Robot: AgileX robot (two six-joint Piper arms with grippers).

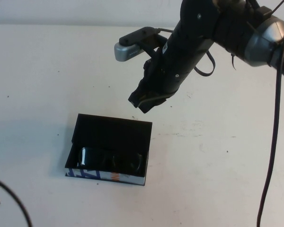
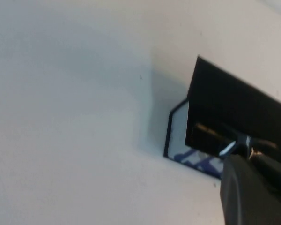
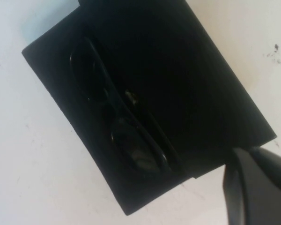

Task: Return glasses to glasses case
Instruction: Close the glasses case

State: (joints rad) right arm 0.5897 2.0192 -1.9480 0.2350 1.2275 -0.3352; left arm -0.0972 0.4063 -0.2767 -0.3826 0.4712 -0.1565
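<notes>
The glasses lie inside the open glasses case, near the desk's front edge; the right gripper, closed and empty, hangs above its far right corner; the left gripper's state is unclear.

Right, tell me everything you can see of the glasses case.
The glasses case is a flat rectangular black box, matte and stiff-looking, lying on the white table. Its hinged lid stands open, tilted up at the far side. The near side wall is white with blue and orange print. Inside, along the near wall, lie the dark-framed glasses, folded. Nothing else touches it: the right claw hangs shut above and beyond its far right corner, and the left claw sits off to its left.
</notes>
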